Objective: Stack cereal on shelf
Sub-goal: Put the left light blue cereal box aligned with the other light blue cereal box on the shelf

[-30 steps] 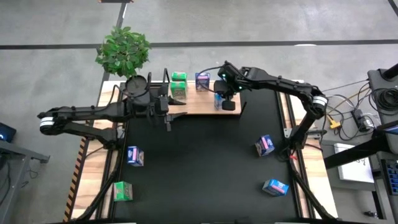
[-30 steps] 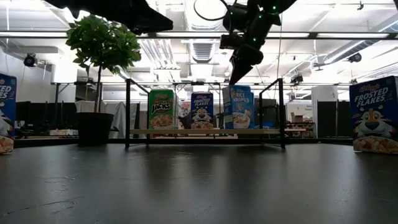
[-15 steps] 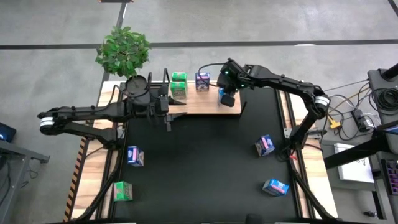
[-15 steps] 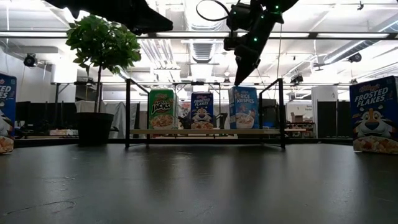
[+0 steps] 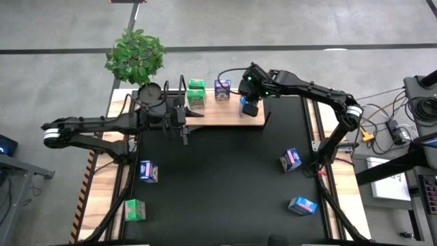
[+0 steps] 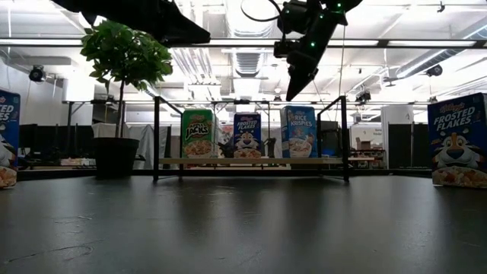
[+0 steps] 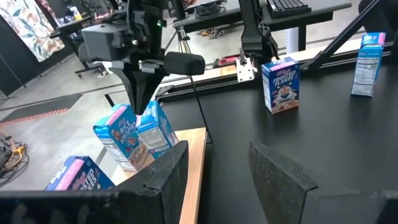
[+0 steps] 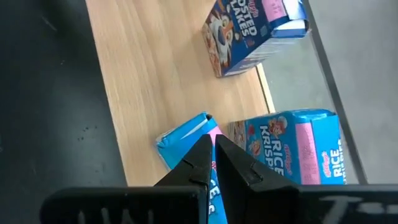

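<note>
The shelf [image 5: 222,115] is a light wood board with thin black uprights near the table's far edge. A green carton [image 5: 196,92], a purple-blue carton [image 5: 222,89] and a blue carton [image 5: 246,106] stand on it on their bases. The left wrist view shows a second blue carton [image 7: 118,134] beside the first [image 7: 155,127]. My right gripper [image 8: 213,155] is shut and points down, its tips [image 6: 292,97] just above the blue carton's top [image 6: 298,110], apart from it. My left gripper [image 7: 217,174] is open and level at the shelf's left part [image 5: 191,116], holding nothing.
Loose cartons lie on the black mat: blue-purple [image 5: 148,171] and green [image 5: 135,210] at near left, purple [image 5: 290,159] and blue [image 5: 302,205] at near right. A potted plant [image 5: 136,55] stands beyond the shelf's left end. Cables hang off the table's right side.
The right gripper has moved slightly toward the far edge and a little to the right, and now stands just above the carton. The blue carton under it stood tilted a second ago and now stands upright on the shelf. The left arm has kept still.
</note>
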Action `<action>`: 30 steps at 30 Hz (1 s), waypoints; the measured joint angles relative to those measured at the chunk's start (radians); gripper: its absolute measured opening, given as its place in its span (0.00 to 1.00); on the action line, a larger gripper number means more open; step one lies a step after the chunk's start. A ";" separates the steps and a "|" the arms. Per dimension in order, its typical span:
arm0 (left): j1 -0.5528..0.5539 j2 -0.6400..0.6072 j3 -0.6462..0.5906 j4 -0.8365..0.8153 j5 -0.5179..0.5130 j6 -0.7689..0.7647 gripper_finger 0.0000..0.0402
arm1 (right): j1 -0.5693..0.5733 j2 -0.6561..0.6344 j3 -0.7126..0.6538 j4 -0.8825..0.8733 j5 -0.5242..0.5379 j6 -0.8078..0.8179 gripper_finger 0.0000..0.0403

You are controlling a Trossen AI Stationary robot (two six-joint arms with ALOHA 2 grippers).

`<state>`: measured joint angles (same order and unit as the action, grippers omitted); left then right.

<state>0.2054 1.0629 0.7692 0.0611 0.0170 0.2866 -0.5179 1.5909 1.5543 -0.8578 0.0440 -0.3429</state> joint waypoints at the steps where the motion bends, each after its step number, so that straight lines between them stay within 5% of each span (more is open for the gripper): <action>1: 0.000 0.001 0.000 0.002 0.000 -0.005 0.38 | 0.000 0.000 -0.003 0.004 -0.003 -0.014 0.03; 18: 0.000 0.002 0.000 0.002 0.000 -0.010 0.38 | -0.018 0.035 -0.019 0.025 -0.040 0.123 0.03; 30: 0.000 0.002 0.000 -0.003 0.000 -0.019 0.38 | -0.023 0.034 -0.017 -0.006 0.079 0.216 0.03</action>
<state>0.2054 1.0645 0.7692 0.0578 0.0174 0.2676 -0.5413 1.6249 1.5370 -0.8638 0.1230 -0.1272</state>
